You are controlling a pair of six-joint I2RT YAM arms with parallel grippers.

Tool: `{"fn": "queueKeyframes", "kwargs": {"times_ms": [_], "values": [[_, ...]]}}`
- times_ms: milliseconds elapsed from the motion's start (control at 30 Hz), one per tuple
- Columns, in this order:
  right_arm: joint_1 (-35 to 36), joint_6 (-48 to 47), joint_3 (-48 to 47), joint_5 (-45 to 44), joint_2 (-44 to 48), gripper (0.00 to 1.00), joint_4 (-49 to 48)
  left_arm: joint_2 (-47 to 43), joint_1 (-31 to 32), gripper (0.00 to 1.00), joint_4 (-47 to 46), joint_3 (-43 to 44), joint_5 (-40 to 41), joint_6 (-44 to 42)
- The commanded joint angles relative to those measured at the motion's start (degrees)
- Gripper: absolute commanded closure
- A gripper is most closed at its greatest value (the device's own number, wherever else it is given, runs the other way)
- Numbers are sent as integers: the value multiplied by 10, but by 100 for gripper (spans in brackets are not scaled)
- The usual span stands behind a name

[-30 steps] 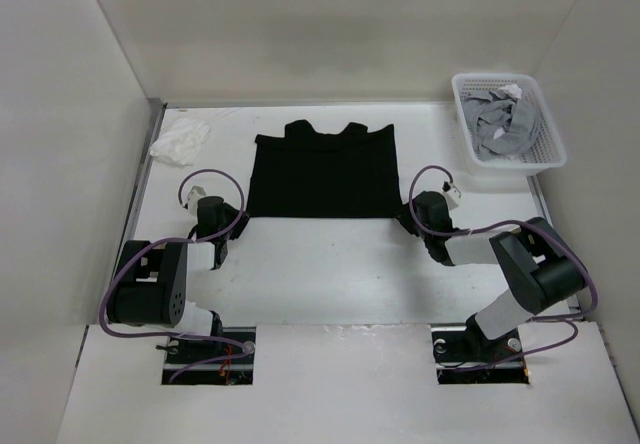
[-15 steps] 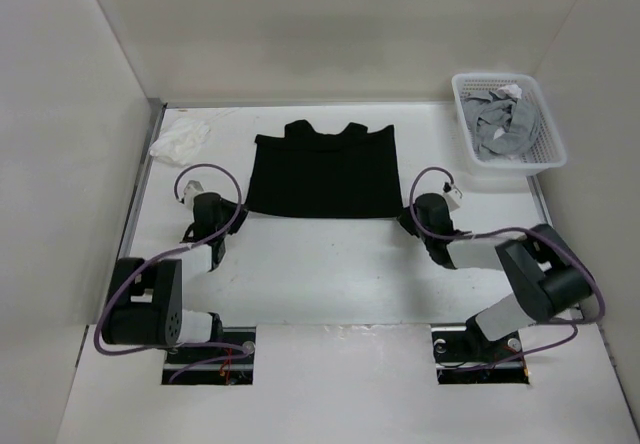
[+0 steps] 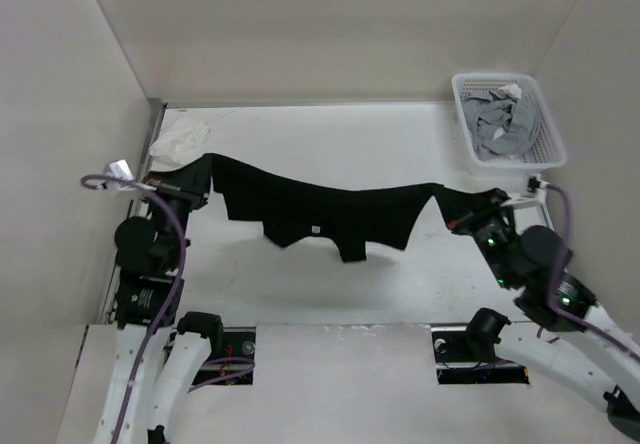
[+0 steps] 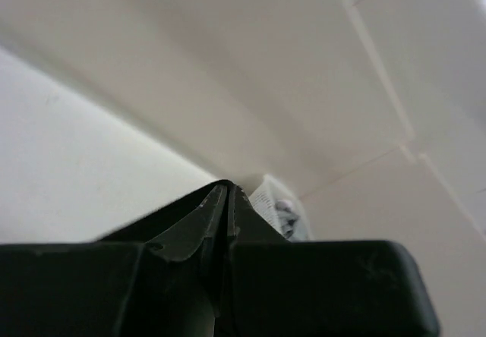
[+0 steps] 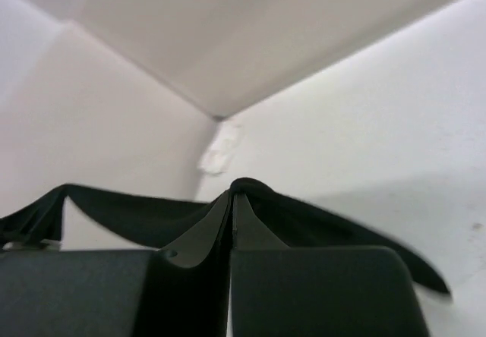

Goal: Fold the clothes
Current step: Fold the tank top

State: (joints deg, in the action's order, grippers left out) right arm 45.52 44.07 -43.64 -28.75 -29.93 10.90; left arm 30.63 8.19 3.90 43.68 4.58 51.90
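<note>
The clothes [image 3: 320,209], one black short-sleeved garment, hang stretched in the air between my two grippers, sagging in the middle above the table. My left gripper [image 3: 203,172] is shut on the garment's left end, near the left wall. My right gripper [image 3: 452,204] is shut on its right end. In the right wrist view the black cloth [image 5: 137,212] drapes over the tips of the closed right gripper [image 5: 231,198] and trails off to both sides. The left wrist view shows the left gripper [image 4: 228,191] with its jaws pressed together; the cloth is hard to tell apart there.
A white basket [image 3: 545,124] holding grey garments [image 3: 500,124] stands at the back right, and it shows behind the left jaws as the basket [image 4: 277,208]. A small white rumpled cloth [image 3: 180,141] lies at the back left corner, seen also as the white cloth [image 5: 220,151]. Walls stand close on both sides.
Both arms have risen from the table and swung outward, lifting the garment off the surface where it lay flat. The right gripper closed on its corner.
</note>
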Motion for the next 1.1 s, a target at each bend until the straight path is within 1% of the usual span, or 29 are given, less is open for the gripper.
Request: {"fn": "queueKeyframes", "kwargs": {"times_ms": [0,100,200,267,300,333,400,500,567,633,700,733,800,900,1000,1067], "values": [[116,-57,-102,-135,36,100,158,-58,9,100,119,86,30,-37],[264,-63,-167,-233,38,100,199,-89,6,100,169,139,34,-49],[398,-76,-191,-320,21,100,205,-100,-7,100,196,155,30,-51],[447,-90,-189,-363,6,99,193,-99,-11,100,199,140,26,-48],[451,-96,-185,-370,0,99,186,-96,-11,100,197,125,22,-44],[441,-95,-175,-366,-1,99,179,-93,-11,100,194,107,22,-39],[398,-96,-148,-332,0,98,155,-80,-11,100,185,67,25,-31],[247,-90,-95,-187,-25,98,108,-44,-15,100,148,2,29,-22],[101,-66,-53,-25,-70,99,65,2,-21,100,108,-39,37,-19],[-47,-50,-4,122,-135,99,-16,62,-23,100,55,-72,44,-9],[-161,-23,26,231,-225,99,-109,143,-20,100,-21,-93,55,4],[-198,-11,29,256,-272,99,-152,189,-16,100,-56,-91,55,15],[-231,-7,2,271,-375,99,-214,290,-3,100,-120,-63,70,15],[-267,-17,-83,298,-504,99,-228,453,-5,100,-187,9,74,8],[-299,-24,-178,316,-612,99,-224,589,-16,100,-208,96,74,0],[-316,-27,-238,333,-672,99,-212,651,-24,100,-207,147,65,-1]]}}
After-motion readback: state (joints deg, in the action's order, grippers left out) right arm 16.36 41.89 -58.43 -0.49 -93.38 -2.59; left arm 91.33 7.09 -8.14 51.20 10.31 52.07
